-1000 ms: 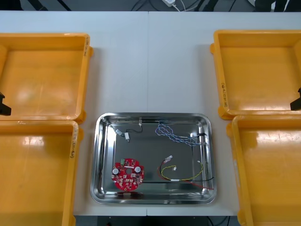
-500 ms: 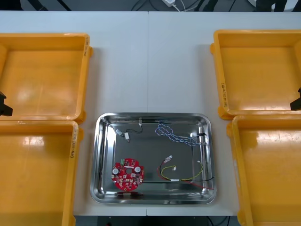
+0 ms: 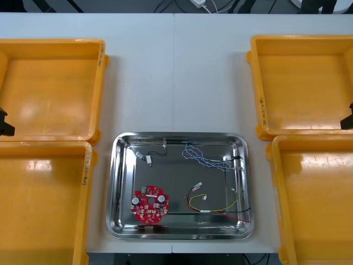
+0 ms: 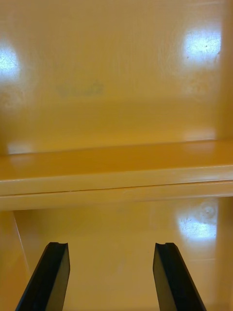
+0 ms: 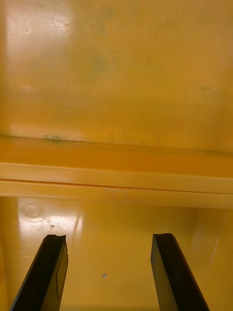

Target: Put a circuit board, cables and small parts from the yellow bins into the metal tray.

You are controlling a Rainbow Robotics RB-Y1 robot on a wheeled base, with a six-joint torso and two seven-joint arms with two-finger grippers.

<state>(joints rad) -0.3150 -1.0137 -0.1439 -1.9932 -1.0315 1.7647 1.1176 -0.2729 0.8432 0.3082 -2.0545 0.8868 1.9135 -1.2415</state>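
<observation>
The metal tray (image 3: pixel 118 144) sits at the table's front middle. In it lie a round red circuit board (image 3: pixel 149 204), a twisted blue and white cable (image 3: pixel 205 158), a red and yellow cable (image 3: pixel 212 205), a black cable (image 3: pixel 157 150) and a small metal part (image 3: pixel 148 159). My left gripper (image 5: pixel 109 272) hangs open over the orange floor of a left bin, nothing between its fingers. My right gripper (image 4: pixel 114 279) is open too, over a right bin. In the front view each arm peeks in at its table edge, left gripper (image 3: pixel 4 122) and right gripper (image 3: pixel 347 118).
Two yellow bins (image 3: pixel 52 88) (image 3: pixel 38 201) stand on the left and two (image 3: pixel 300 83) (image 3: pixel 317 199) on the right, all bare inside. The rims where paired bins meet (image 5: pixel 116 172) (image 4: pixel 116 177) lie just beyond each gripper's fingers. Bare light table (image 3: pixel 176 72) stretches behind the tray.
</observation>
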